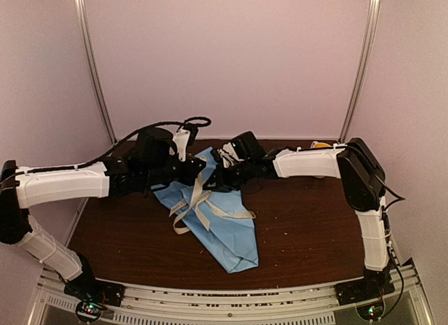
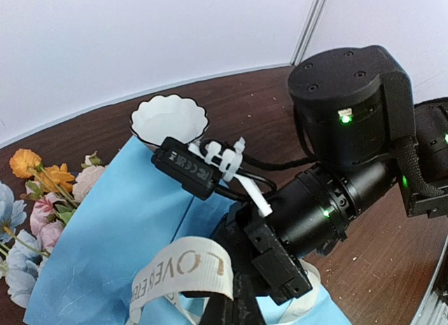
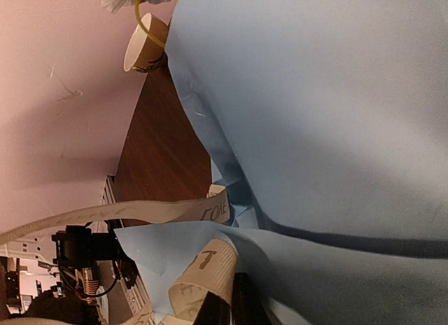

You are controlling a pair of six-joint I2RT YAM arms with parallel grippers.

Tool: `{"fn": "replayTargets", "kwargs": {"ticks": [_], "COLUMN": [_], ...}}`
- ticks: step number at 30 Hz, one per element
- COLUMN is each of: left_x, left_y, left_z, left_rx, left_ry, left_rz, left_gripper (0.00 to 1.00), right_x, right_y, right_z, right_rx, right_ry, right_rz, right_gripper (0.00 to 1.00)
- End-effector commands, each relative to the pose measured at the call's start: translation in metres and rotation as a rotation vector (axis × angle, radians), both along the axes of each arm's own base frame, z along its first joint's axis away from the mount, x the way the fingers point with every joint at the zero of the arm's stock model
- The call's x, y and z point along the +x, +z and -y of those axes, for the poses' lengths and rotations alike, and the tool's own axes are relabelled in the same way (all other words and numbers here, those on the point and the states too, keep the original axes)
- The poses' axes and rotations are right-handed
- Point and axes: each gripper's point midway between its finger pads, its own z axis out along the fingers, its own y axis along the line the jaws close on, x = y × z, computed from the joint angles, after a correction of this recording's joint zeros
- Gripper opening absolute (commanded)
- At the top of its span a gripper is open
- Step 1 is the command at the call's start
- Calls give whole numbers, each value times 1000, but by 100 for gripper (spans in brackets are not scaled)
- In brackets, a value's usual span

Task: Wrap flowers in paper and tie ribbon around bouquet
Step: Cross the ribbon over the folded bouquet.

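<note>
The bouquet lies across the middle of the table, wrapped in light-blue paper (image 1: 234, 237) with its narrow end toward the front. The beige ribbon (image 1: 203, 211) crosses the wrap, and its loose tails lie on the paper. Both grippers meet over the wide end. My left gripper (image 2: 234, 305) is shut on a ribbon loop (image 2: 185, 269) printed "LOVE". My right gripper (image 3: 231, 305) is shut on another curl of ribbon (image 3: 203, 269) against the paper (image 3: 315, 115). Orange, pink and pale blue flowers (image 2: 42, 195) stick out of the wrap. In the top view the arms hide the blooms.
A white scalloped bowl (image 2: 169, 118) stands just beyond the bouquet's wide end. The right arm's wrist (image 2: 336, 171) hangs close over the paper beside my left fingers. Bare brown tabletop (image 1: 308, 227) lies right of the bouquet, and pale pinkish walls close the back.
</note>
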Motion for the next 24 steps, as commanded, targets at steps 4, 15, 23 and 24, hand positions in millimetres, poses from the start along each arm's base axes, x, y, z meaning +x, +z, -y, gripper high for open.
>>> {"fn": "replayTargets", "kwargs": {"ticks": [4,15,23,24], "left_x": [20,33,30,30], "left_y": [-19,-64,-69,-66], "left_z": [28,13,18,19], "left_rx": [51,50,29,18], "left_ry": [-46,27,0,-4], "left_rz": [-11,-143,-167,-164], "left_gripper": [0,0,0,0], "right_x": [-3,-8,-18,-21], "right_y": [-16,23,37,37], "right_z": [-3,29,37,38], "right_rx": [23,104,143,155], "right_ry": [-9,-69,-37,-28], "right_rz": [-81,-36,17,16], "right_gripper": [12,27,35,32]}}
